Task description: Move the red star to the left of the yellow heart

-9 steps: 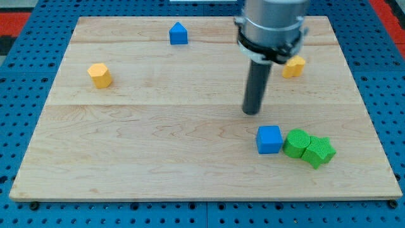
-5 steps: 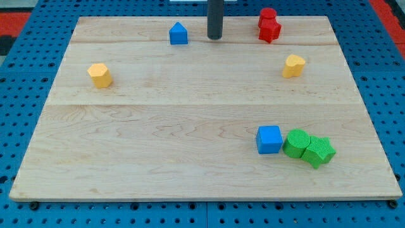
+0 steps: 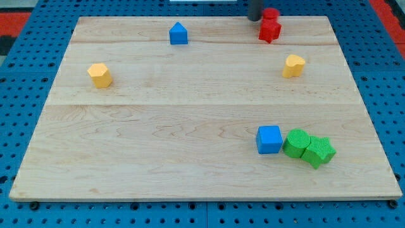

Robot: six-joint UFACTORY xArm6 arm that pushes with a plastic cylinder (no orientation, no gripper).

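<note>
My tip (image 3: 254, 19) shifted right along top edge since earlier frame, now just left of red blocks. No gripper (bare rod). Red star (image 3: 270, 30) bright, near top edge, above-left of yellow heart (image 3: 293, 65).

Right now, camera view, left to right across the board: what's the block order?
Yellow hexagon block → blue triangle block → blue cube → yellow heart → green star. My tip, the red blocks and the green cylinder overlap others; left out.
</note>
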